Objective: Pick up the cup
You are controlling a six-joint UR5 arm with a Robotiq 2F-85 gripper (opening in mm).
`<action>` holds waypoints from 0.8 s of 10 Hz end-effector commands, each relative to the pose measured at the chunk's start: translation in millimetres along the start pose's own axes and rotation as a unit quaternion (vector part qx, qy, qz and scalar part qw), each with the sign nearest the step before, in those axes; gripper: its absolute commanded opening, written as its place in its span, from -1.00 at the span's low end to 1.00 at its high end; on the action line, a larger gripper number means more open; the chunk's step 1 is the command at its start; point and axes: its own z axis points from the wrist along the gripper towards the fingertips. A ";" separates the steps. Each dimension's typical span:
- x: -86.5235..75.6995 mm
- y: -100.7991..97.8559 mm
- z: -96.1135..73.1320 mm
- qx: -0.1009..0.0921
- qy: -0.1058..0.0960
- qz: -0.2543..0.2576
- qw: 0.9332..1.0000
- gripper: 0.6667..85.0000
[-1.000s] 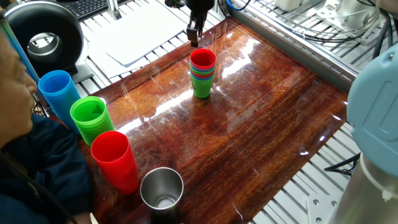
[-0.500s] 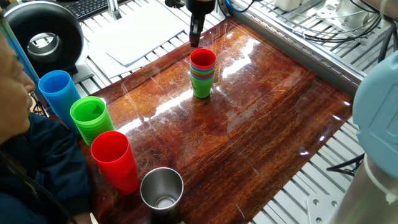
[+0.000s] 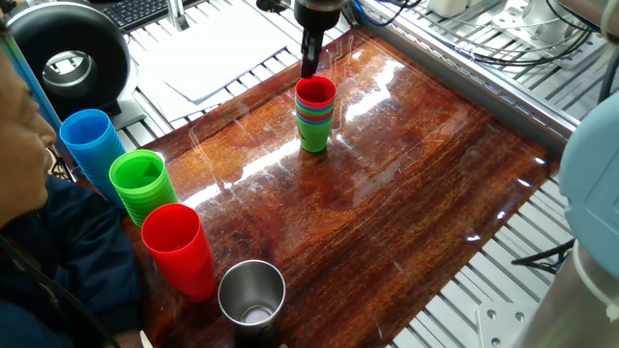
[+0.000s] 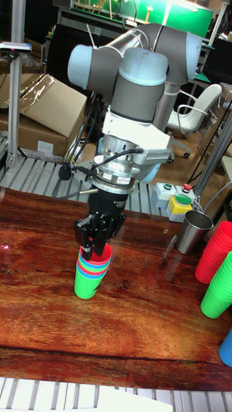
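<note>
The cup (image 3: 315,92) is the small red tumbler on top of a nested stack of small cups, with blue and a green one (image 3: 313,134) at the base, standing upright at the far middle of the wooden table (image 3: 416,193). My gripper (image 3: 310,68) hangs straight down at the cup's far rim. In the tall fixed view the gripper (image 4: 91,250) is at the left rim of the cup (image 4: 102,258), fingers slightly apart, open, one fingertip seemingly just outside the rim. Whether it touches the rim I cannot tell.
At the near left stand a tall blue tumbler (image 3: 89,140), a green cup stack (image 3: 140,184), a taller red tumbler (image 3: 178,246) and a steel cup (image 3: 252,290). A person (image 3: 24,222) sits at the left edge. A button box (image 4: 173,199) sits behind the table.
My gripper has shifted slightly right and lower, from behind the stack to the red cup's rim. The cups have not moved.
</note>
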 end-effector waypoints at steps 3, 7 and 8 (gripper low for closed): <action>7.1 1.7 4.4 0.003 -0.023 -0.012 1.000 -0.25; 4.1 7.1 6.5 -0.005 -0.039 -0.012 0.999 -0.29; 0.8 10.5 8.9 -0.010 -0.046 -0.012 0.999 -0.30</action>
